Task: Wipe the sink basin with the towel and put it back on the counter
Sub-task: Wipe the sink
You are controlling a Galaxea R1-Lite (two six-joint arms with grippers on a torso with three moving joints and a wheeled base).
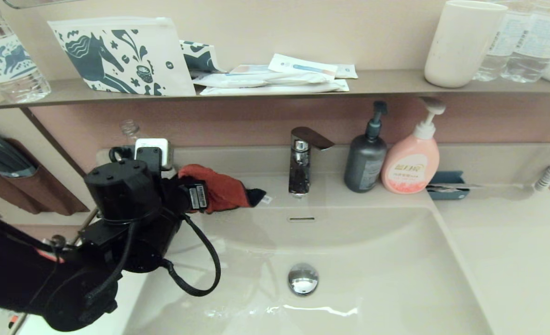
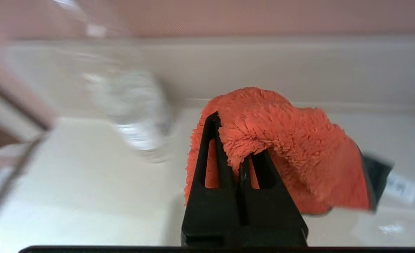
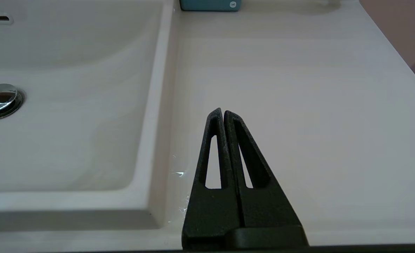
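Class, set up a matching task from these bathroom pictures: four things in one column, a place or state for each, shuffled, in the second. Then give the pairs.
Things:
1. towel
2. drain plug
3. white cup
4. right hand

Places or states:
A. on the wall shelf
B. shut, holding nothing, above the counter
C. in the floor of the sink basin
D. clamped in the left hand

Pairs: 1-D, 2-C, 3-A, 4-B
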